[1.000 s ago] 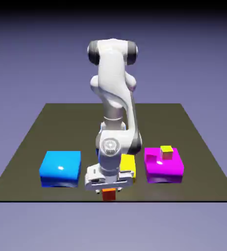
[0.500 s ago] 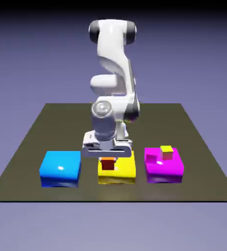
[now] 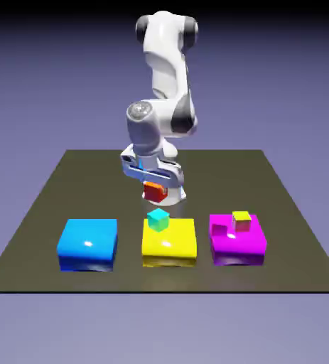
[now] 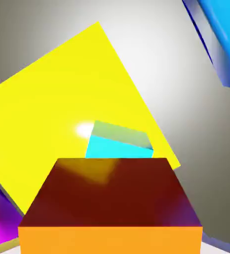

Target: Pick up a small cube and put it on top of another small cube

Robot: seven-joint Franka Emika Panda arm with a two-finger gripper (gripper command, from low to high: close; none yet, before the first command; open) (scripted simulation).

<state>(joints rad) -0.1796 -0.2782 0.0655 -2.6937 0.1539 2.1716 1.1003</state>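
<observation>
Orange-red small cube (image 3: pixel 153 191) gripped by end effector (image 3: pixel 155 190); seemingly above teal cube (image 3: pixel 158 220).

The small cube (image 3: pixel 153 192) is orange-red, with an orange face and darker red sides in the hand view (image 4: pixel 110 198). The white arm (image 3: pixel 165 78) has grey joint caps. At the table's six o'clock a bright yellow flat block (image 3: pixel 174 245) carries a teal-green small cube (image 3: pixel 158 220), cyan and pale green in the hand view (image 4: pixel 117 144). At eight o'clock lies a glossy sky-blue flat block (image 3: pixel 88 244); at four o'clock a magenta flat block (image 3: pixel 239 246) bears a yellow-topped small cube (image 3: pixel 241 220) with reddish sides. The table (image 3: pixel 67 192) is dark olive-brown, the backdrop (image 3: pixel 39 85) blue-violet, darkening upward.
</observation>
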